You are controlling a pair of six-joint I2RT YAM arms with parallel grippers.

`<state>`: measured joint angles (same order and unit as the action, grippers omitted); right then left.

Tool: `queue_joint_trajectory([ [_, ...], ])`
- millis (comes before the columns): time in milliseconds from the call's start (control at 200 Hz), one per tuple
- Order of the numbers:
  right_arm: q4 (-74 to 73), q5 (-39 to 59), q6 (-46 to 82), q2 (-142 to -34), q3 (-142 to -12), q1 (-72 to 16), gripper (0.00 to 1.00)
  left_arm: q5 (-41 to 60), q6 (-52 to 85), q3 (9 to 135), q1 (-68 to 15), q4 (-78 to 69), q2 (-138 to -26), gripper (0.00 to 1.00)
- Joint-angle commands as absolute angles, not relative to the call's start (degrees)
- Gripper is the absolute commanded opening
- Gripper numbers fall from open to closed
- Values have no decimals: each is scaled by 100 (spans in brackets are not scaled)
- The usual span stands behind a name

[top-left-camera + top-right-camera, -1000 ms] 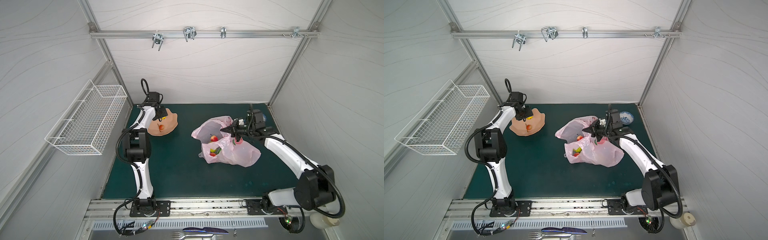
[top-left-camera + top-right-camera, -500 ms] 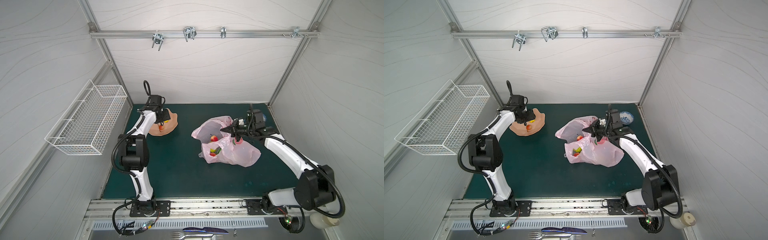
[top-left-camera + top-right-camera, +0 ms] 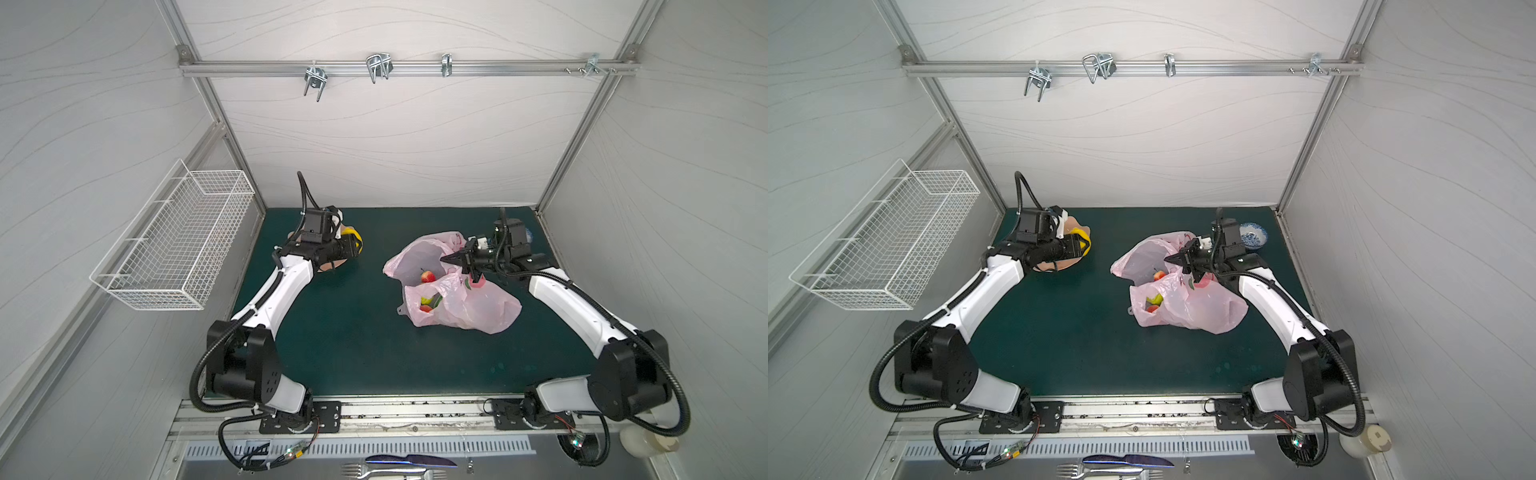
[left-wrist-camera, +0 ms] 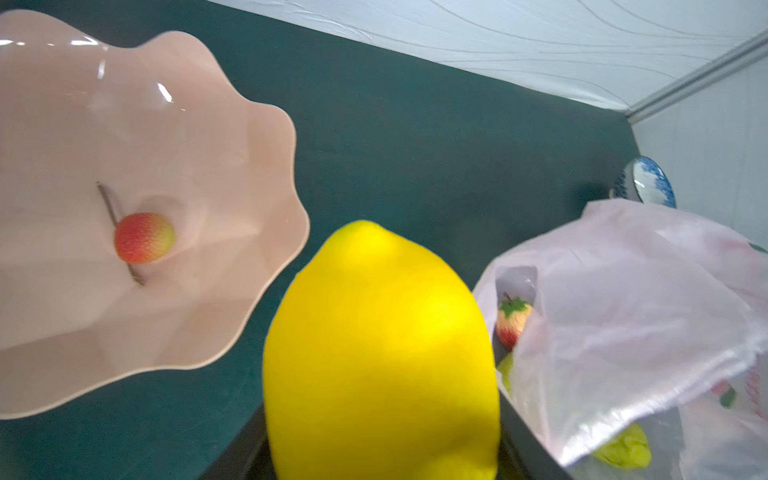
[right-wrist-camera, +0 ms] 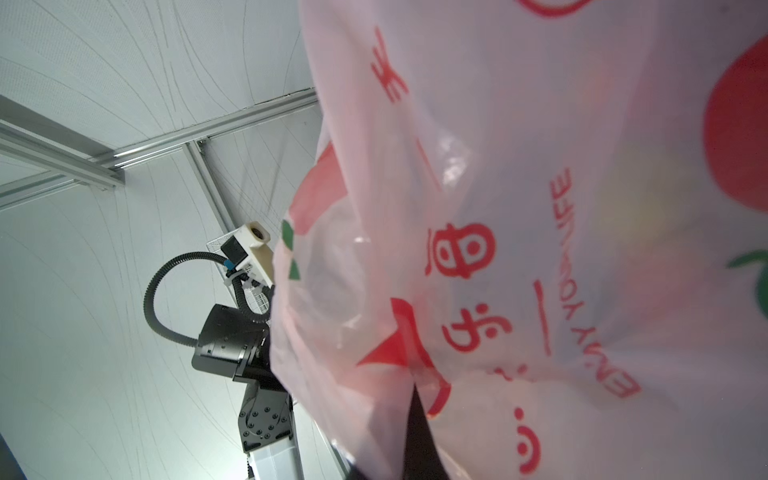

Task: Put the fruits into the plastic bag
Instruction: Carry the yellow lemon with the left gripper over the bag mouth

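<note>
**HANDLING NOTES: BAG, DISH, LEMON, SMALL FRUITS**

**Plastic bag** (image 3: 478,309). It lies crumpled on the right half of the green surface (image 3: 353,345), with its mouth turned toward the left arm. The film is thin, so expect it to be very light, limp and slippery, with no shape of its own. The right jaws are fully closed on the film at the upper rim of the mouth. They hold the rim raised so that the opening gapes. Take hold at the rim or a handle only. A grip on the body would probably collapse the mouth.

**Dish** (image 4: 174,137). This peach-coloured scalloped dish sits at the rear left of the surface, well apart from the bag. It looks rigid and is not part of the load.

**Lemon** (image 4: 382,353). The left jaws are spread to its width and clamped on it. They hold it off the surface just beside the dish, on the bag's side. The lemon is glossy and rounded, so it is judged light but liable to slip. Grip it across the widest girth.

**Small fruits.** One red-and-yellow berry (image 4: 143,237) with a thin stem lies in the dish. A strawberry-like piece (image 3: 428,276) and a yellow-green pear (image 3: 1154,299) lie inside the bag's mouth. These small pieces are likely to roll. Take the berry by its body, not by the stem.
</note>
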<state>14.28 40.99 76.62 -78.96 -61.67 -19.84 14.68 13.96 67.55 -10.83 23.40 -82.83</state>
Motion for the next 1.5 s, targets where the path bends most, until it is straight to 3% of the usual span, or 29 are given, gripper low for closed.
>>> queue_joint_trajectory([
  [0,1299,4153,7740,-7841,-6172,-1945,0,1812,1147,6548,-1327,1899,-7905,23],
  [635,1306,4182,7713,-7764,-6092,-1949,0,2627,232,5364,-2405,1599,-6702,22],
  [1496,1313,4116,7742,-7530,-5933,-1946,0,2181,7,6396,-3079,1242,-8278,20],
])
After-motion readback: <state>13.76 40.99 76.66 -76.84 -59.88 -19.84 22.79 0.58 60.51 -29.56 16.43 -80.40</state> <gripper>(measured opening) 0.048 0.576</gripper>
